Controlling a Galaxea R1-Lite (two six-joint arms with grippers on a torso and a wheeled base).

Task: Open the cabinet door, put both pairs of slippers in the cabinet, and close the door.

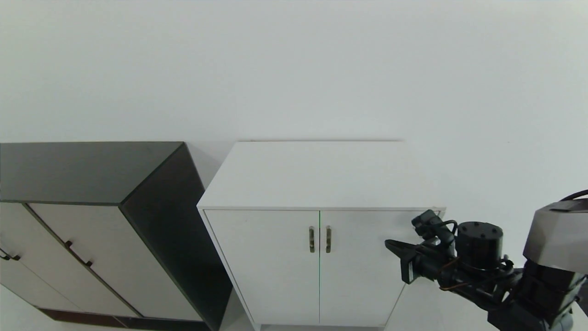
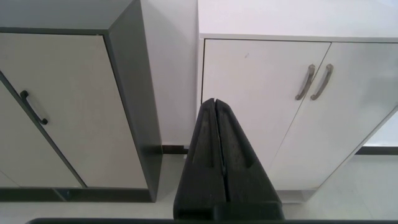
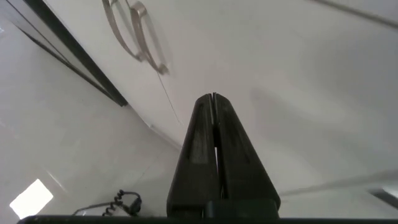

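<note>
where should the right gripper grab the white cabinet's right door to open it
Take the right door's vertical bar handle, beside the white cabinet's centre seam. Come straight from the front, fingers either side of the bar, which stands off the door. The right gripper is shut, so open it first.

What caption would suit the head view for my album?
Right gripper, shut, poised before the white cabinet, its doors closed; a dark cabinet stands alongside.
</note>
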